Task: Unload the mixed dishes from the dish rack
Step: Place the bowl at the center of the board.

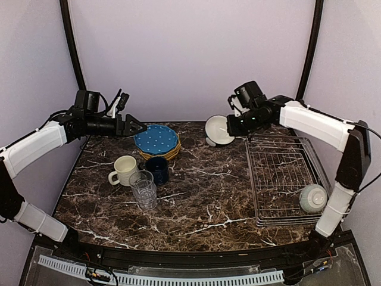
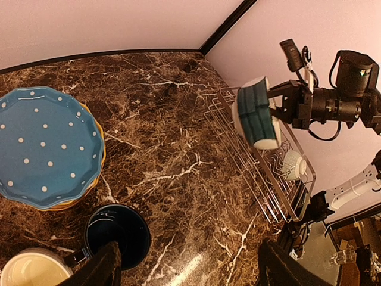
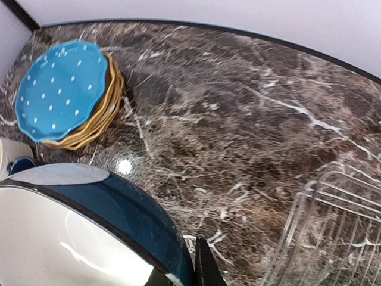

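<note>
My right gripper (image 1: 229, 127) is shut on the rim of a teal-and-white bowl (image 1: 217, 129) and holds it tilted in the air, left of the dish rack (image 1: 286, 179). The bowl fills the lower left of the right wrist view (image 3: 77, 226), with one dark finger (image 3: 205, 265) against its rim. A second bowl (image 1: 313, 198) lies in the rack's near right corner. My left gripper (image 1: 140, 126) is open and empty, above the table beside the stacked plates (image 1: 156, 141), blue dotted one on top. A cream mug (image 1: 124, 170), dark blue cup (image 1: 158, 168) and glass tumbler (image 1: 143, 189) stand on the table.
The marble table (image 1: 202, 190) ends at purple walls behind and at the sides. In the left wrist view the plates (image 2: 44, 149), the blue cup (image 2: 116, 235) and the mug (image 2: 33, 271) lie to the left, with the rack (image 2: 256, 161) to the right.
</note>
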Available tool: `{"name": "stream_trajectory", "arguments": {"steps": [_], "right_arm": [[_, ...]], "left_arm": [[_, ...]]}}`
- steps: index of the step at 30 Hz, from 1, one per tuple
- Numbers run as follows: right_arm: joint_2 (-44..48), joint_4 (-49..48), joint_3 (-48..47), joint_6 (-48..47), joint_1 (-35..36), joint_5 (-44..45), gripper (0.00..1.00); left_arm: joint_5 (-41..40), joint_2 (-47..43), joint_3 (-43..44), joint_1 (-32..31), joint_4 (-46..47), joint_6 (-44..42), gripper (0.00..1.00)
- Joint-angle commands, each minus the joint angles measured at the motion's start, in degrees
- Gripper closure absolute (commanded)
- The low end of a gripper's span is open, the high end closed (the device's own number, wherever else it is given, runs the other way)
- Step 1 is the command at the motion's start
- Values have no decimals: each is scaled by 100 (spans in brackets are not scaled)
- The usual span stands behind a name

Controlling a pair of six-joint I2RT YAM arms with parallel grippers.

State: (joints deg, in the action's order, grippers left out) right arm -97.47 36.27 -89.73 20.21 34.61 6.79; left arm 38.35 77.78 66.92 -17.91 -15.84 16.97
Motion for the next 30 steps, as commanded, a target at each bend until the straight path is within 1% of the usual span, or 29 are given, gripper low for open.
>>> {"name": "stream_trajectory", "arguments": {"steps": [1, 5, 10, 14, 21, 22, 30], "right_arm": [[-1002, 135, -831, -184, 631, 266, 100], [-2175, 370, -1778, -250, 1014, 205, 100], [-3182, 750, -2742, -137, 1225, 119, 100], [-3478, 782, -2839, -47, 1254, -42, 100], [-3494, 807, -2667, -37, 1298, 29, 100], [-3501, 823, -2657, -29, 1306, 25, 99], [-3450, 976, -2724, 4, 1355, -9, 73]], "left_arm": [[-32, -140, -109, -19, 88, 0, 22], [-26, -135, -117, -19, 98, 8, 22], [-14, -125, -117, -19, 98, 8, 22], [20, -106, -117, -19, 98, 16, 22], [83, -105, -117, -19, 115, 49, 22], [88, -98, -117, -19, 122, 51, 22], [115, -80, -117, -19, 126, 56, 22]]}}
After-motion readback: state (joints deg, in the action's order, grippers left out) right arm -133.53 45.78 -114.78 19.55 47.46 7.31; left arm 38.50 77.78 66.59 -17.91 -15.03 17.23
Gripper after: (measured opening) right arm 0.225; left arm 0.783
